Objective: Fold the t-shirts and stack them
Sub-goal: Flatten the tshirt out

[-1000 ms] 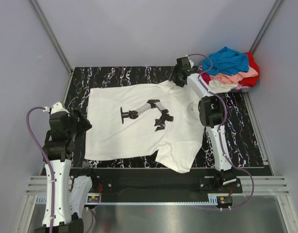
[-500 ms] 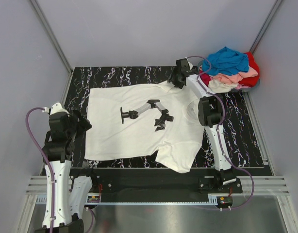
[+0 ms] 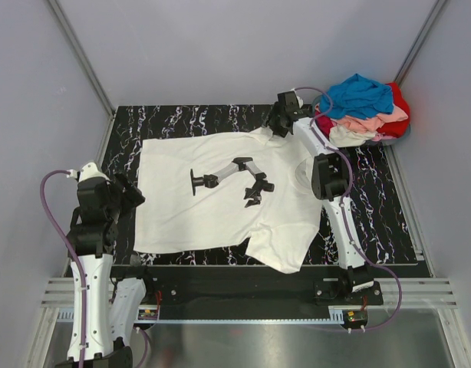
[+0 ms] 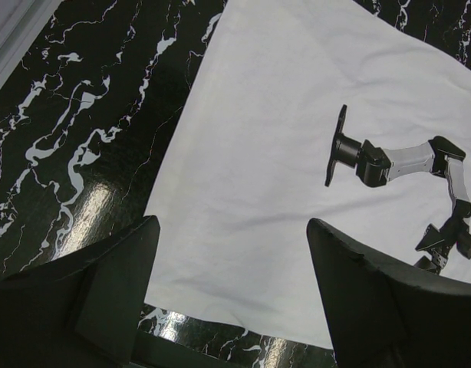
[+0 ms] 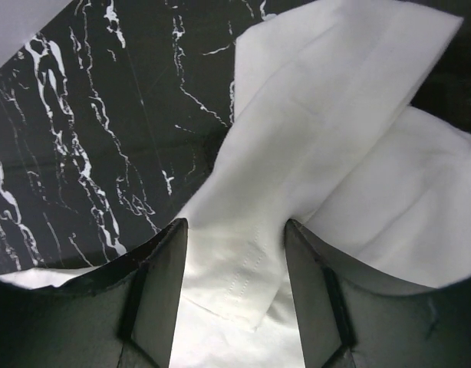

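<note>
A cream-white t-shirt [image 3: 220,207] with a printed black and grey robot arm [image 3: 232,178] lies spread flat on the black marble table [image 3: 182,119]. My right gripper [image 3: 275,124] is at the shirt's far sleeve. In the right wrist view the folded sleeve [image 5: 297,169] lies between the fingers of that gripper [image 5: 235,299], whose jaws stand apart. My left gripper [image 3: 130,197] is open and empty, hovering at the shirt's left hem. In the left wrist view the gripper [image 4: 232,291] looks down on the shirt [image 4: 281,153].
A pile of t-shirts sits at the back right corner: blue [image 3: 360,93] on top, pink [image 3: 367,123] and cream below, red [image 3: 400,111] behind. Grey walls enclose the table. The shirt's near right corner hangs toward the table's front edge [image 3: 281,261].
My right gripper has shifted slightly left over the far sleeve. The left arm and the shirt have not visibly moved.
</note>
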Motion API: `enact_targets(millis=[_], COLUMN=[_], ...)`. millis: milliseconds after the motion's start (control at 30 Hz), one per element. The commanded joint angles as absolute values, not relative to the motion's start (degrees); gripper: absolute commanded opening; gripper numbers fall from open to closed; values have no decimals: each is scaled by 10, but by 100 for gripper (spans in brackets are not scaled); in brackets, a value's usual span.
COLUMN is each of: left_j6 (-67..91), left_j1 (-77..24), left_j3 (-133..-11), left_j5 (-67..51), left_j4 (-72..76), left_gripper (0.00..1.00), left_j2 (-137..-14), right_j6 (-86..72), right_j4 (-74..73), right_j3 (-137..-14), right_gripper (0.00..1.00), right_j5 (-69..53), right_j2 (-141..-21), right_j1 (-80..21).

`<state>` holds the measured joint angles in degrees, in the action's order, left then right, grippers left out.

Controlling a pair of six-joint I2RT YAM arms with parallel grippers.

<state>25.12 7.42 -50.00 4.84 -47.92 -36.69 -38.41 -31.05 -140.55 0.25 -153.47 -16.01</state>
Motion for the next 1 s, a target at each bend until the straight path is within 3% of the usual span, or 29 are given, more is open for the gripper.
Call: enact_targets(millis=[0, 367, 533, 733, 800, 967], left_j6=[254, 255, 255, 258, 258, 257], left_j1=[73, 73, 73, 73, 74, 73], left_j3=[-495, -494, -495, -495, -495, -495], left_j5=[62, 67, 69, 74, 75, 73], left_j4=[-456, -457, -459, -460, -459, -460], left_gripper=[83, 83, 83, 83, 83, 83], left_j2=[-355, -343, -344, -335, -336, -337], right_j6=[-409, -546, -575, -542, -514, -438], right_j4=[-273, -64, 68, 128, 124, 120], right_j3=[-1436, -1524, -1532, -1598, -1585, -1405], right_gripper=[61, 62, 64, 76, 79, 84], right_j5=[-28, -94, -6, 103, 114, 145], right_j2=[-1548, -1633, -1631, -1666, -1646, -1473], right_j1=[-159, -175, -196, -224, -224, -214])
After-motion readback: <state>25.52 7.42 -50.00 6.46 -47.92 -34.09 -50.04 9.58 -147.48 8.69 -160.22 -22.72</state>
